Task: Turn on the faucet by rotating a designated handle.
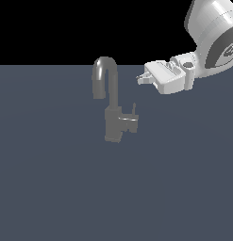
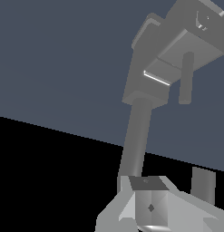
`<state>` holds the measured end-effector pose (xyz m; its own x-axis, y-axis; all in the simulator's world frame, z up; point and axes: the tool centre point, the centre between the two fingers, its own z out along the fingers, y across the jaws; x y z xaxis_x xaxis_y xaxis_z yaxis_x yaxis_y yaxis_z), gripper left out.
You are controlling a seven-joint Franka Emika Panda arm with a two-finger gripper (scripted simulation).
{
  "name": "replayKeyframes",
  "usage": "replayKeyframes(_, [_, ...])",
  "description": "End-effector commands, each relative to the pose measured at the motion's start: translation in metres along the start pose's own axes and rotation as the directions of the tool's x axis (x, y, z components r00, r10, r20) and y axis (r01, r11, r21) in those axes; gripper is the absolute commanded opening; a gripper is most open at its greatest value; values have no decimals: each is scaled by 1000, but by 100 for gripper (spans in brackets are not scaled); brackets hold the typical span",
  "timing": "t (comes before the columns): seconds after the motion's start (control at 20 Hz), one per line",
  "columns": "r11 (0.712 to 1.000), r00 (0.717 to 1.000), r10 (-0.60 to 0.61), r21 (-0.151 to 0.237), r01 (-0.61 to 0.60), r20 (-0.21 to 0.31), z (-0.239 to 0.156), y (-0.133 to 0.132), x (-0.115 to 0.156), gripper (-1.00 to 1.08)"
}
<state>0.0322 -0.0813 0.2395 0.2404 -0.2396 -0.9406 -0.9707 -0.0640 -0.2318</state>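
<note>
The dull-grey faucet (image 1: 113, 123) stands on the flat grey-blue floor, its hook-shaped spout (image 1: 105, 75) rising above the blocky body. The handle (image 1: 131, 120) is a short stub on the body's side toward the exterior view's right, with a thin pin (image 1: 134, 109) sticking up. My gripper (image 1: 142, 78) hangs in the air up and to the exterior view's right of the handle, level with the spout's top and touching nothing. Its fingers look pressed together, empty. In the wrist view the faucet (image 2: 149, 86), the handle pin (image 2: 186, 77) and the gripper (image 2: 149, 206) all show.
The white arm (image 1: 212, 33) comes in from the exterior view's upper right corner. The grey-blue floor (image 1: 52, 188) spreads around the faucet, with a black background behind it. No other objects show.
</note>
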Motion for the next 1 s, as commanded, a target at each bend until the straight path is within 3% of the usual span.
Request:
replayKeyframes(0.0, [996,997,59,59,-62,50,4,1,21,-100])
replayKeyframes(0.2, [980,984,133,134,-150,122,12,4,49,-100])
replayKeyframes(0.45, [952,961,196,196,-233,193,21,8,75,-100])
replayKeyframes(0.95, [921,936,242,242,-304,257,32,13,95,-100])
